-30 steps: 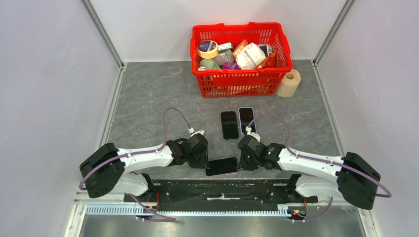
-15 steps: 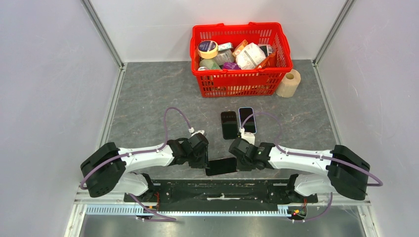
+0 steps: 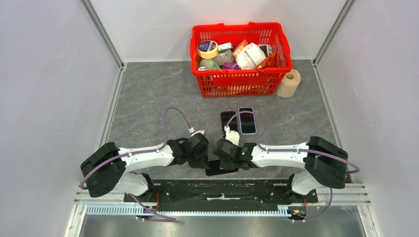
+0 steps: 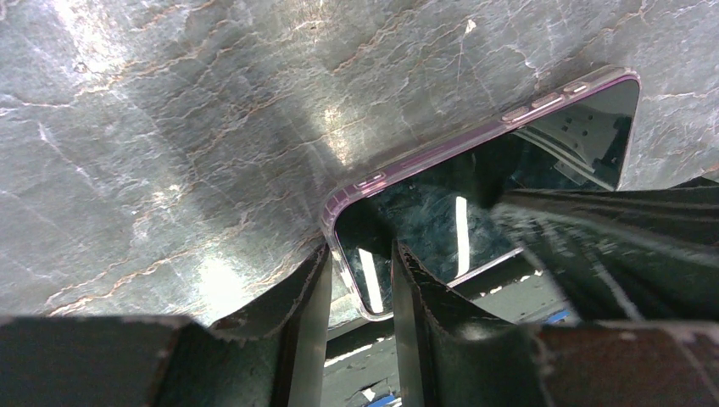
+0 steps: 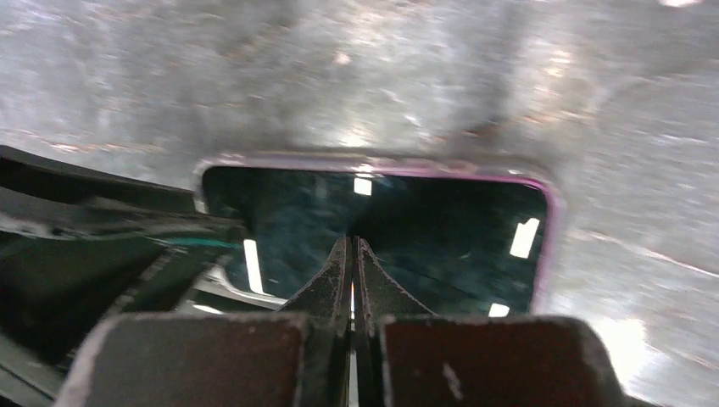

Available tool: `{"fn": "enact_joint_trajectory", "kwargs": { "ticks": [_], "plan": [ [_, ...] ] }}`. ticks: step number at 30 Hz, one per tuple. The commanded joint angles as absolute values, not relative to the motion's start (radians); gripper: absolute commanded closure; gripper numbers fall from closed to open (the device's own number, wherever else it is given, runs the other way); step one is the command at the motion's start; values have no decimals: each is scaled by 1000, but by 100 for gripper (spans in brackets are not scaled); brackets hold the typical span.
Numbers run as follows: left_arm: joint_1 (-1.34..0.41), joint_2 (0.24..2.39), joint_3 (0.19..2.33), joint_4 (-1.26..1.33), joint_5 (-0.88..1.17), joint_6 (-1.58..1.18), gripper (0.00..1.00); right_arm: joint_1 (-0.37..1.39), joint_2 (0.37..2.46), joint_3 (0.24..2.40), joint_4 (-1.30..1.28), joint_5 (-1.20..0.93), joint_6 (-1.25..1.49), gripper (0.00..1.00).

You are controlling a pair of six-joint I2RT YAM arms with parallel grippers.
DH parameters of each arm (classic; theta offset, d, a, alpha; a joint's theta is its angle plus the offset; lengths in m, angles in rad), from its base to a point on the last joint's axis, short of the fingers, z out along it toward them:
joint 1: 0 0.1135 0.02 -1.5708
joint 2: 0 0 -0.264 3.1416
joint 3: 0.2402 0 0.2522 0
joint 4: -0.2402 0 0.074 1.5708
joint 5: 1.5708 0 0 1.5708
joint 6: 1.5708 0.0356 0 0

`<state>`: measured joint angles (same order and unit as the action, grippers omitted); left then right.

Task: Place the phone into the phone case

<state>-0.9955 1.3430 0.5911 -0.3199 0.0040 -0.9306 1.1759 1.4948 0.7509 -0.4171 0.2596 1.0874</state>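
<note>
Grey marbled table [image 3: 148, 98] under white walls, w/ red basket [image 3: 232, 74] at top centre, beige roll [image 3: 290, 83] just beside it, dark handset [image 3: 226, 118] and blue-edged handset [image 3: 247, 120] mid-frame. Lying at bottom centre of top view, btwn both tools: phone [image 5: 424, 220] inside purple-rimmed phone case [image 4: 441, 153], long axis left–right across frame. Pinned at its left short end by left gripper [image 4: 360, 254], jaws part-way apart and closed round case corner. Touched from above by right gripper [image 5: 352, 244], fingers pressed fully tog., tips on glass approx. mid-screen. Both tools on it, neither nearer. Judged near seated: purple rim round every edge in view, near long edge partly hidden. Next prob. calls for downward push along that left–right axis, toward any proud corner; cannot tell which.
</note>
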Motion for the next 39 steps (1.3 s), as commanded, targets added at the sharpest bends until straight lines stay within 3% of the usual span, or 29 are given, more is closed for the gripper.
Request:
{"fn": "enact_joint_trajectory", "kwargs": {
  "ticks": [1,9,18,24,31,39],
  "plan": [
    [-999,1388,576,-324,-50,-923,63,1199,1657,695,-462,242,1116,100],
    [-999,1369,568,-334,-65,-923,63,1182,1495,686,-527,290,1096,98],
    [-1000,1354,557,-344,-71,-927,63,1057,1148,647,-624,294,1017,53],
    [-1000,1368,566,-342,-66,-920,63,998,1176,617,-530,178,946,40],
    [-1000,1393,581,-344,-54,-905,63,994,1256,620,-470,149,940,40],
    [-1000,1442,594,-330,-31,-895,62,994,1333,611,-429,140,947,47]
  ]
}}
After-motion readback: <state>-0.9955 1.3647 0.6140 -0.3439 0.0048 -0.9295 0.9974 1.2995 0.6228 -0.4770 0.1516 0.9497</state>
